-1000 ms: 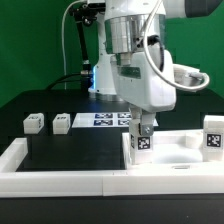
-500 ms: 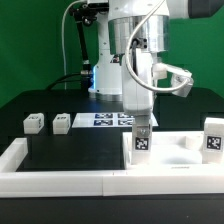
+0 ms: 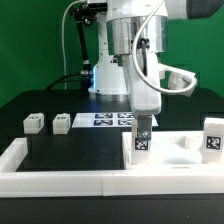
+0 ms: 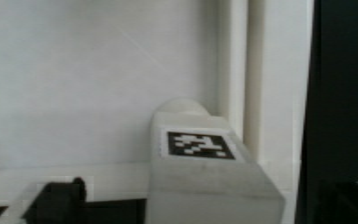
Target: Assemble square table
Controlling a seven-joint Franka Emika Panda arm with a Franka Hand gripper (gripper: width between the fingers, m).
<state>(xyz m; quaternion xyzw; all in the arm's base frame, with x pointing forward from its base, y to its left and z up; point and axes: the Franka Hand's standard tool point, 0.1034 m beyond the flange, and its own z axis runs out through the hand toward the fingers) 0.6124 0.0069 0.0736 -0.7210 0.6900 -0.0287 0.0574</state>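
Gripper (image 3: 145,124) had opened, fingers spread wide, holding nothing, above the upright leg block (image 3: 141,143) at the exterior view's left edge of the square slab (image 3: 185,162).

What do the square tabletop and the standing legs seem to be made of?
Square tabletop: probably matte white plastic, smooth with moulded recesses. Legs: likely the same plastic, rounded edges; their black-and-white tags look like printed stickers.

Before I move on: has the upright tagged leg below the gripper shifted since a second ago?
No. In the exterior view the leg keeps its spot against the marker board behind it, upright at the corner of the square table.
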